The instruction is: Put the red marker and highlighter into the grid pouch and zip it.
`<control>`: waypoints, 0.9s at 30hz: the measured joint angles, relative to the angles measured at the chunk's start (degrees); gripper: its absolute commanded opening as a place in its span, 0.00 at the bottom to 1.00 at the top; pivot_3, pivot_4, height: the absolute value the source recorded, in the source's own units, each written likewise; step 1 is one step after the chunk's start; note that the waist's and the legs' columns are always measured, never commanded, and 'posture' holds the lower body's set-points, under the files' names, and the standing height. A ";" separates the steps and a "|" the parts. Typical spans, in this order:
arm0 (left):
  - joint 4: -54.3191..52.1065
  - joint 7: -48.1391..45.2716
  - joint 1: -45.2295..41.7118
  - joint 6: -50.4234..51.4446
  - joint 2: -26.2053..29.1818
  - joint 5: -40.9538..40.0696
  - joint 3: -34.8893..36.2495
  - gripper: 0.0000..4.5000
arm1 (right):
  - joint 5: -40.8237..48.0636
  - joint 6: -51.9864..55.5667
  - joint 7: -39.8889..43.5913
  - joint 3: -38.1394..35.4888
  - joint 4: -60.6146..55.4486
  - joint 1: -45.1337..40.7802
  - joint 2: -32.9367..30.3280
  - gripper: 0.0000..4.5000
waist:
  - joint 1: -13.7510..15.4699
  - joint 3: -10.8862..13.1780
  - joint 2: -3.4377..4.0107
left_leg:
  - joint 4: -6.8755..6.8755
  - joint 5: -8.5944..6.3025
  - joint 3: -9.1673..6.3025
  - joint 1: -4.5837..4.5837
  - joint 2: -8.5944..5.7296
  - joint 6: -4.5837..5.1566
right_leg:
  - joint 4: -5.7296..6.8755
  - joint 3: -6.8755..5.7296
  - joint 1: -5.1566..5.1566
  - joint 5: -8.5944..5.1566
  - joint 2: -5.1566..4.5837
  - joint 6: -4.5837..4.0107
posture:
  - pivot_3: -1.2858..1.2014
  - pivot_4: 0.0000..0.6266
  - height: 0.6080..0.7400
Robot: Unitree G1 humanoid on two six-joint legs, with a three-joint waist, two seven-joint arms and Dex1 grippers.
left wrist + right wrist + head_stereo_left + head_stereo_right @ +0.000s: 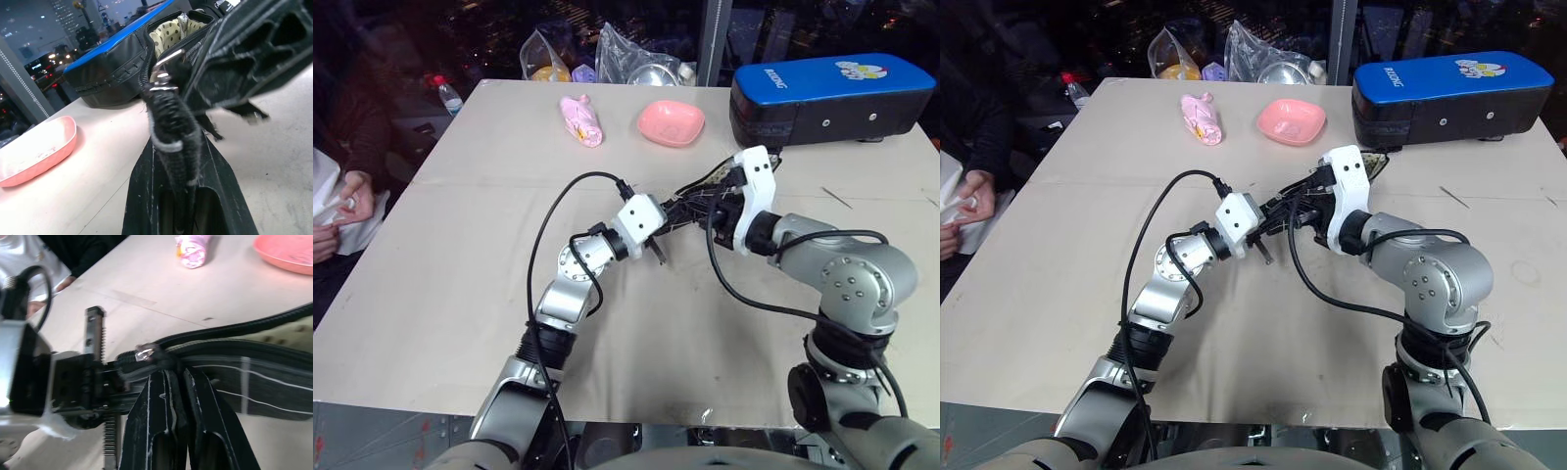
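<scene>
Grid pouch (254, 377) pinched between both end effectors.

On the blue top of the big black case (1449, 83) at the far side of my table I see a short white word printed near its left end; it sits upside down from where I look, and I cannot make out its letters; toward the other end of that top there is a small white and coloured picture mark, with no words I can read; nothing else before me carries writing that I can make out.
</scene>
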 measured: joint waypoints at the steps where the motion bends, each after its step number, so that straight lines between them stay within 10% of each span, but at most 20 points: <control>1: 0.16 0.05 0.00 -0.07 0.00 0.23 0.00 0.00 | 0.05 0.80 -0.74 -0.72 -0.20 -0.13 0.50 0.01 | -0.11 0.00 0.00 | -0.02 0.00 0.00 0.00 0.00 0.00 | -0.01 0.00 0.00 0.00 0.00 0.00 | 0.52 0.24 1.00; 27: 0.96 2.31 0.31 -1.35 -0.61 1.09 -0.10 0.00 | -13.97 -15.81 -21.82 -15.73 11.17 -3.74 -1.83 0.01 | -0.90 0.01 0.01 | -0.20 0.02 0.10 0.03 -0.01 -0.03 | -0.06 0.06 -0.05 -0.01 -0.03 0.01 | 0.52 0.24 1.00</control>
